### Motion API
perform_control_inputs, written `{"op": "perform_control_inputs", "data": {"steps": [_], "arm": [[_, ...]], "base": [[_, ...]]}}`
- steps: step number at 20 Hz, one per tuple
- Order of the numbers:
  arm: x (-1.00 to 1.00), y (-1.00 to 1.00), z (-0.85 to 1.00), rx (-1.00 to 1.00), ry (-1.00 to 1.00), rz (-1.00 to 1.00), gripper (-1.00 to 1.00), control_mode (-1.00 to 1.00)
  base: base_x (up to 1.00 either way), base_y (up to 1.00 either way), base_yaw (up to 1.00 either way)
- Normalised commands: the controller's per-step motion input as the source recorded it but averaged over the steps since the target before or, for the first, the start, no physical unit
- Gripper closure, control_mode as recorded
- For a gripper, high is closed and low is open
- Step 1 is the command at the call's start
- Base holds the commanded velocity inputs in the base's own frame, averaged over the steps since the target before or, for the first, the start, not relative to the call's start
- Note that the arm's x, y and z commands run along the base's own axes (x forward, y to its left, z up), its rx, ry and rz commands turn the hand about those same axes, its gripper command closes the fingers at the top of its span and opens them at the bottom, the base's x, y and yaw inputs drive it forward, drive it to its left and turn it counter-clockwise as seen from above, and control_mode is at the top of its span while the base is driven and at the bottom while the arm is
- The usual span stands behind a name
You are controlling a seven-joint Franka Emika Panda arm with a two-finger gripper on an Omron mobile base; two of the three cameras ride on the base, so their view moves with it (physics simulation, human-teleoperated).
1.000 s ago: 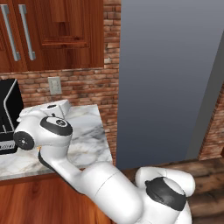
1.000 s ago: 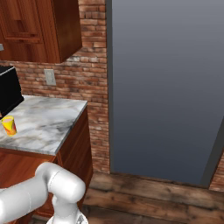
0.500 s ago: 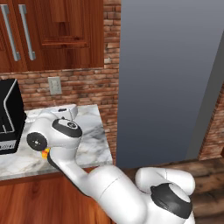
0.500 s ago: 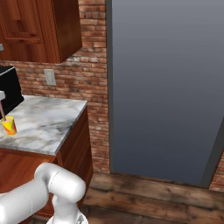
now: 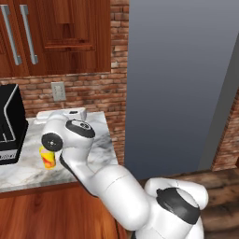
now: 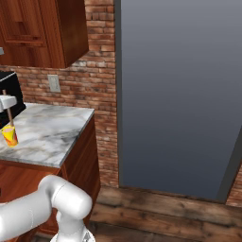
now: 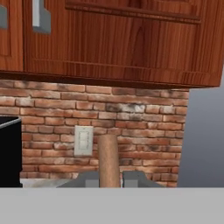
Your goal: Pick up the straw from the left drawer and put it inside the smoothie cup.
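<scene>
Gripper [image 7: 109, 180] clamped on straw [image 7: 108, 159]; thin tan cylinder seen rising between fingertips in hand view. In right base view, straw [image 6: 8, 112] held upright over cup [image 6: 9, 135], lower end at rim. One yellow cup, red-marked, standing on marble counter [image 6: 52, 134]. One glossy black appliance [image 5: 10, 123] beside. Brick wall [image 7: 131, 127] behind, one outlet [image 7: 83, 141] set in.

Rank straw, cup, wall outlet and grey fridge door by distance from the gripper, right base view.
From the gripper:
1. Straw, held between its fingers, upright.
2. Cup, directly below on the counter.
3. Outlet, on the brick wall behind.
4. Fridge door, far right.
</scene>
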Motion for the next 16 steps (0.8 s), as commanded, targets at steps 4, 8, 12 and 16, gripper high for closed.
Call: {"op": "perform_control_inputs", "data": {"steps": [4,8,12,16], "arm": [[0.04,0.15,-0.03,0.0,0.0,0.0,1.0,-1.0],[0.0,0.18,-0.02,0.0,0.0,0.0,1.0,-1.0],[0.0,0.12,-0.02,0.0,0.0,0.0,1.0,-1.0],[0.01,0.11,-0.05,0.0,0.0,0.0,1.0,-1.0]], "base": [[0.0,0.0,0.0],[0.0,0.0,0.0],[0.0,0.0,0.0],[0.0,0.0,0.0]]}}
